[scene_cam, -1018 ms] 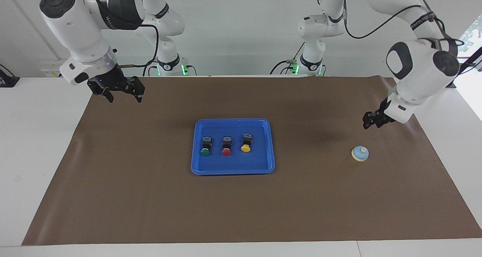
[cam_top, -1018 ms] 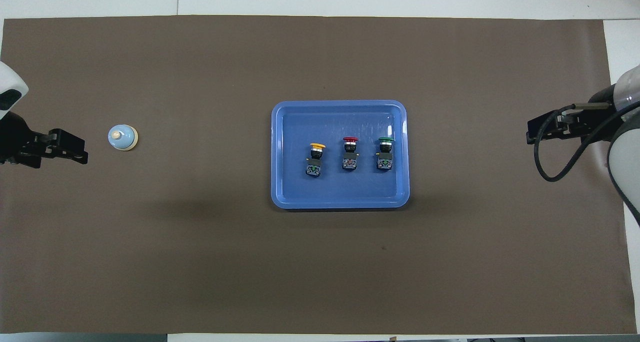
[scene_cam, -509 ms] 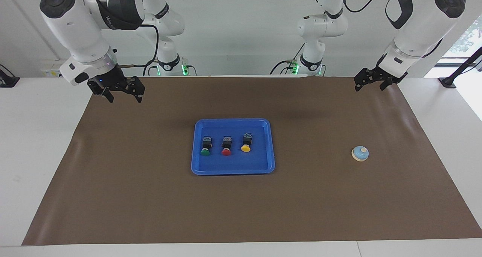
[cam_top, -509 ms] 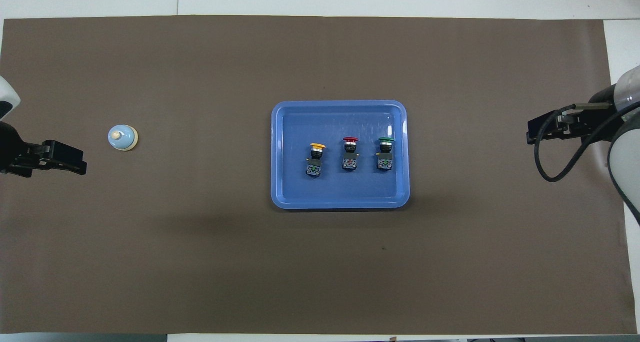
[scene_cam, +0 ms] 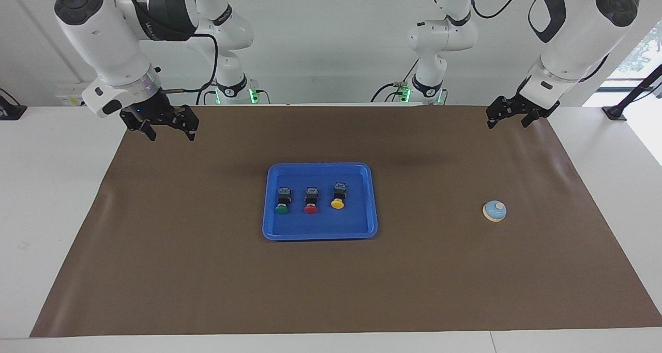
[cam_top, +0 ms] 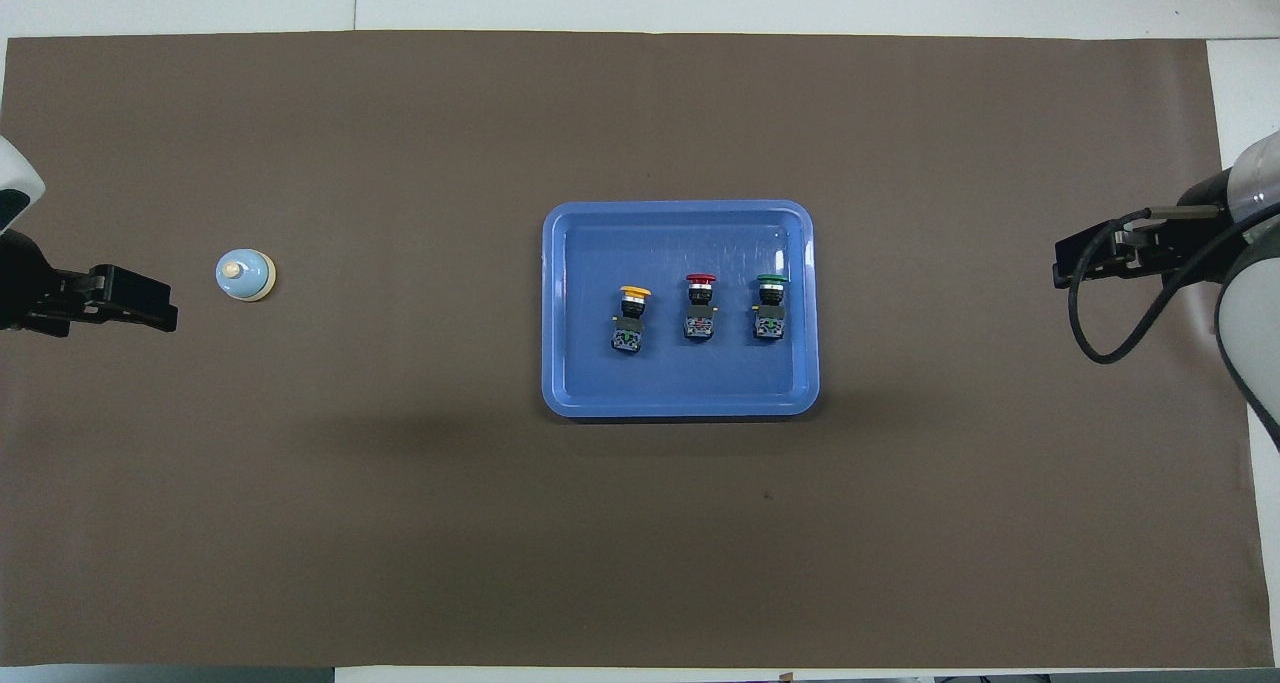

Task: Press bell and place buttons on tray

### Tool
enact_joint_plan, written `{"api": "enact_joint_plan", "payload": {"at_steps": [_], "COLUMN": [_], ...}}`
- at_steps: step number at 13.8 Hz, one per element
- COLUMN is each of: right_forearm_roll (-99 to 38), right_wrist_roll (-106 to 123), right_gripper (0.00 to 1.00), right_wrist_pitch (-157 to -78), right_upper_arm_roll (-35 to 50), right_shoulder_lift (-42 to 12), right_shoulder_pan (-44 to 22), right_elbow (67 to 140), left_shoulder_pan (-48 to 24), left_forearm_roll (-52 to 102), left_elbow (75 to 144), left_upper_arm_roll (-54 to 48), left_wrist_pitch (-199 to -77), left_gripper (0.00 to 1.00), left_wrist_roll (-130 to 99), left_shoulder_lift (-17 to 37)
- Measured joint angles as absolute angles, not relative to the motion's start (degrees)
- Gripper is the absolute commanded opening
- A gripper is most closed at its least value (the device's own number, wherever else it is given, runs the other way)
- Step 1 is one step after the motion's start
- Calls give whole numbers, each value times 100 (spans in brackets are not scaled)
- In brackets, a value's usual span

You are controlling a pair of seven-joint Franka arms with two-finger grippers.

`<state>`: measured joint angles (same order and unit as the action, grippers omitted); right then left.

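Note:
The blue tray (scene_cam: 320,233) (cam_top: 680,208) lies mid-mat. Three buttons lie in it in a row with their caps pointing away from the robots: green (scene_cam: 282,208) (cam_top: 771,281), red (scene_cam: 311,208) (cam_top: 701,280) and yellow (scene_cam: 337,203) (cam_top: 634,291). Toward the left arm's end, the light-blue bell (scene_cam: 494,211) (cam_top: 245,275) stands alone on the mat. My left gripper (scene_cam: 508,121) (cam_top: 165,308) hangs open and empty, raised over the mat's robot-side edge, well clear of the bell. Over the opposite corner, my right gripper (scene_cam: 171,135) (cam_top: 1062,263) waits open, holding nothing.
A brown mat (scene_cam: 207,270) covers most of the white table (scene_cam: 51,198). Nothing else lies on the mat apart from the tray and the bell.
The left arm has lifted a little and shifted slightly, then held nearly still. Bell, buttons, tray and right arm have not moved.

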<state>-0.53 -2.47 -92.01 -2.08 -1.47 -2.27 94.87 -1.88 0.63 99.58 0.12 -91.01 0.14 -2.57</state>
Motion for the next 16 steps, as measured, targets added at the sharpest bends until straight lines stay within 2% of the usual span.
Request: {"api": "enact_joint_plan", "payload": {"at_steps": [6,11,16], "right_forearm_roll": [-53,-53,-53], "right_wrist_roll": [-247,-247,-247], "right_gripper": [100,100,100], "right_wrist_pitch": [-9201,-9201,-9201], "right_upper_arm_roll": [-208,-208,-208], "right_shoulder_lift": [-147,-147,-147], "right_shoulder_pan": [-227,-227,-227], "right_elbow": [9487,9487,9487], "left_shoulder_pan": [-188,-189,-195], "left_forearm_roll": [63,63,63], "left_elbow": [9891,9201,9144], "left_upper_arm_roll": [-8,-12,-26], "left_wrist_pitch": [-9156,-8847,-8811], "left_gripper": [100,100,100], "left_wrist_roll": [14,14,17], "left_shoulder_lift": [-218,86,157]}}
